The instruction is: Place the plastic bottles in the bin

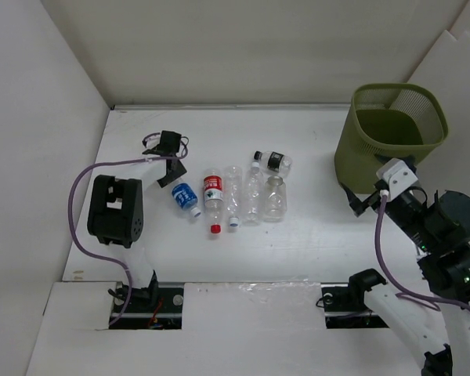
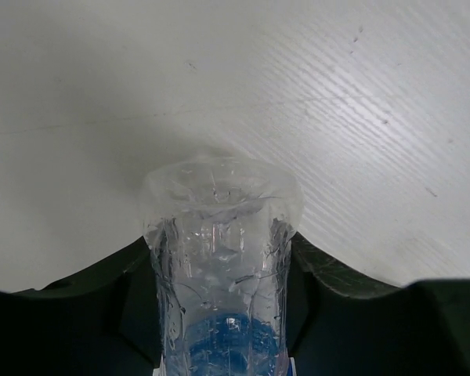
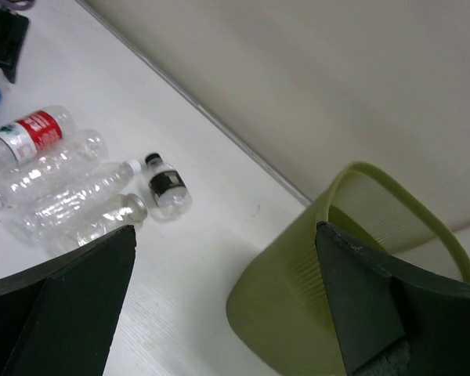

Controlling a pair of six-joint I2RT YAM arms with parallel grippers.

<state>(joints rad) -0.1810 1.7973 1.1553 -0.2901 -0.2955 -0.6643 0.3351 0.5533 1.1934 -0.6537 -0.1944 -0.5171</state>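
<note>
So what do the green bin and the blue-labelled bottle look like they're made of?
The bin is probably moulded plastic, olive and fairly matte; its upper wall is see-through mesh. The blue-labelled bottle looks like thin clear plastic, glossy; its crinkled highlights and see-through wall suggest that.

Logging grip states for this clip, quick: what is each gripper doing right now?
Left gripper: closed on the small clear blue-labelled plastic bottle.
Right gripper: open, holding nothing.
</note>
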